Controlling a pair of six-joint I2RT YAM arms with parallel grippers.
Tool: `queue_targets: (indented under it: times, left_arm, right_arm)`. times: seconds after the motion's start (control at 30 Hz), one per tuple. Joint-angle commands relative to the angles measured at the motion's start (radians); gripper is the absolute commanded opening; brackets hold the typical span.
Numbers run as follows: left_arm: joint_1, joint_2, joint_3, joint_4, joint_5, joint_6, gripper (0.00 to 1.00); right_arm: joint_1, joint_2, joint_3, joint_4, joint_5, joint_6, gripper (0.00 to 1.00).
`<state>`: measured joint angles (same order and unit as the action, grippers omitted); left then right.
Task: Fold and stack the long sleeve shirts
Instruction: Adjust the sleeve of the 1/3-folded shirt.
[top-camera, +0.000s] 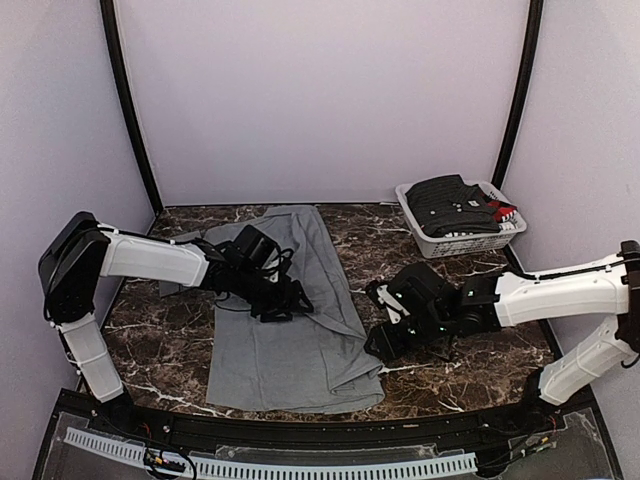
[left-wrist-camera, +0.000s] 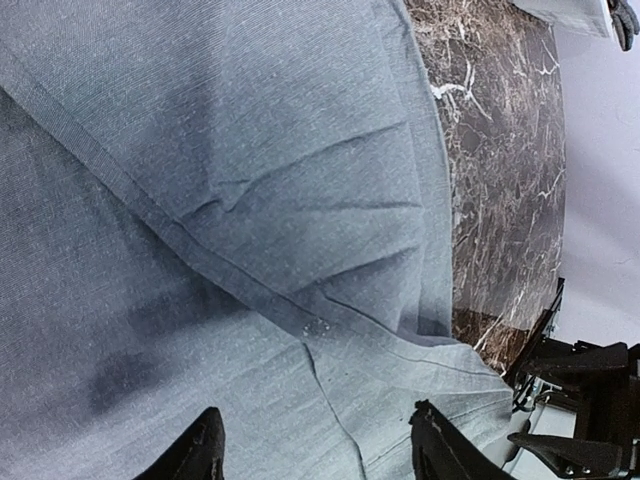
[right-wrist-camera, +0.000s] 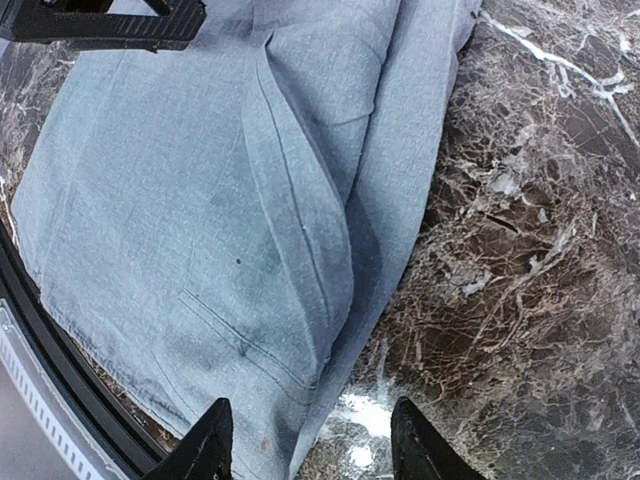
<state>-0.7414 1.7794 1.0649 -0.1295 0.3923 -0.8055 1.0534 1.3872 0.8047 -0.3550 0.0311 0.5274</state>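
Observation:
A mid-grey long sleeve shirt (top-camera: 295, 340) lies spread on the dark marble table, running from the back middle to the front edge. Its right side is folded inward along a long crease (right-wrist-camera: 300, 220). My left gripper (top-camera: 283, 303) hovers over the shirt's middle, open, with nothing between its fingers; a small button (left-wrist-camera: 316, 327) shows just ahead of it on the cloth (left-wrist-camera: 250, 200). My right gripper (top-camera: 383, 335) is open beside the shirt's right edge, straddling the cloth border (right-wrist-camera: 330, 400) and bare marble. More dark shirts (top-camera: 455, 203) lie in a basket.
A white plastic basket (top-camera: 470, 240) stands at the back right, holding dark garments with a bit of red. Bare marble (top-camera: 470, 370) lies right of the shirt. Lilac walls close in the table on three sides. A black rail runs along the front edge (top-camera: 300, 430).

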Motion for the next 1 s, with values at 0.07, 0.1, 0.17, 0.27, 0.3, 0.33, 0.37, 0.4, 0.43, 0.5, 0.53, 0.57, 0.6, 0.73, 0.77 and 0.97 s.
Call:
queue_targets:
  times: [0.07, 0.1, 0.17, 0.27, 0.3, 0.33, 0.37, 0.4, 0.43, 0.5, 0.53, 0.57, 0.6, 0.73, 0.77, 0.97]
  left_arm:
    - [0.011, 0.026, 0.014, 0.036, -0.017, -0.039, 0.63]
    - [0.013, 0.031, 0.016, 0.039, -0.025, -0.053, 0.63]
    - [0.013, 0.036, 0.013, 0.055, -0.038, -0.073, 0.63]
    - [0.015, 0.046, 0.012, 0.088, -0.056, -0.105, 0.63]
    - [0.016, 0.052, 0.011, 0.096, -0.057, -0.111, 0.63]
    - [0.016, 0.055, 0.012, 0.114, -0.057, -0.126, 0.63]
    - [0.016, 0.063, 0.012, 0.12, -0.058, -0.131, 0.63]
    - [0.016, 0.068, 0.017, 0.125, -0.058, -0.14, 0.63]
    - [0.017, 0.077, 0.02, 0.126, -0.059, -0.144, 0.62]
    - [0.016, 0.09, 0.028, 0.126, -0.061, -0.154, 0.61]
    - [0.016, 0.093, 0.031, 0.148, -0.067, -0.163, 0.6]
    - [0.017, 0.099, 0.032, 0.154, -0.069, -0.167, 0.6]
    - [0.016, 0.101, 0.034, 0.167, -0.071, -0.176, 0.58]
    - [0.016, 0.108, 0.051, 0.181, -0.081, -0.2, 0.53]
    - [0.017, 0.107, 0.052, 0.185, -0.083, -0.204, 0.53]
    - [0.017, 0.107, 0.061, 0.234, -0.084, -0.24, 0.6]
  right_arm:
    - [0.045, 0.026, -0.011, 0.038, -0.026, 0.053, 0.47]
    - [0.049, 0.038, -0.007, 0.039, -0.026, 0.055, 0.46]
    - [0.056, 0.06, -0.002, 0.044, -0.027, 0.059, 0.42]
    - [0.057, 0.076, 0.004, 0.052, -0.058, 0.063, 0.33]
    - [0.057, 0.082, 0.008, 0.05, -0.062, 0.063, 0.29]
    - [0.057, 0.085, 0.013, 0.047, -0.064, 0.062, 0.24]
    - [0.057, 0.088, 0.02, 0.042, -0.063, 0.062, 0.19]
    - [0.056, 0.088, 0.028, 0.033, -0.058, 0.057, 0.14]
    - [0.056, 0.088, 0.04, 0.022, -0.05, 0.053, 0.1]
    - [0.057, 0.086, 0.071, -0.013, -0.035, 0.041, 0.03]
    - [0.057, 0.088, 0.091, -0.045, -0.004, 0.033, 0.0]
    - [0.057, 0.088, 0.111, -0.069, 0.014, 0.022, 0.0]
    - [0.057, 0.089, 0.131, -0.092, 0.033, 0.012, 0.0]
    - [0.057, 0.092, 0.207, -0.195, 0.12, -0.024, 0.0]
    - [0.057, 0.089, 0.227, -0.22, 0.143, -0.033, 0.0]
    - [0.057, 0.103, 0.357, -0.369, 0.277, -0.123, 0.0]
